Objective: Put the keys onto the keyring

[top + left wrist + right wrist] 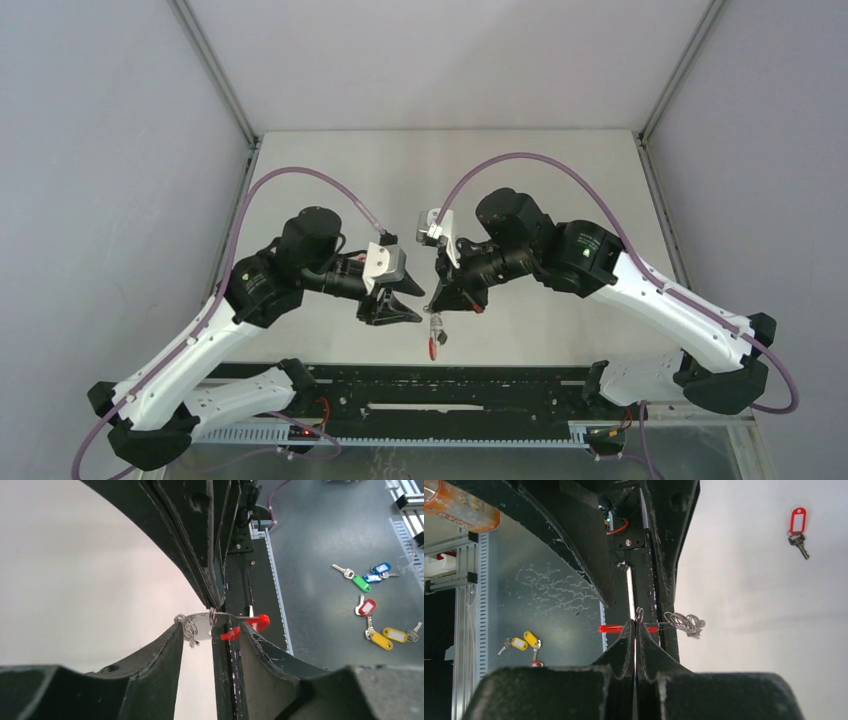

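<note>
My right gripper [635, 624] is shut on the keyring, pinching its wire between a red arc [611, 628] and a bunch of small metal loops [684, 624]. In the top view the keyring [434, 338] hangs below the right gripper [440, 300] above the table's near edge. My left gripper [210, 627] is open, with its fingertips on either side of the keyring [200, 622]. The loops [187, 629] lie at its left fingertip and the red arc [252, 622] at its right. A key with a red tag [797, 520] lies by itself on the table.
A black rail [440, 385] runs along the table's near edge. Below it, on a grey floor, lie several spare keys with coloured tags [372, 607], among them yellow ones [526, 640]. An orange object [459, 505] sits at the upper left of the right wrist view.
</note>
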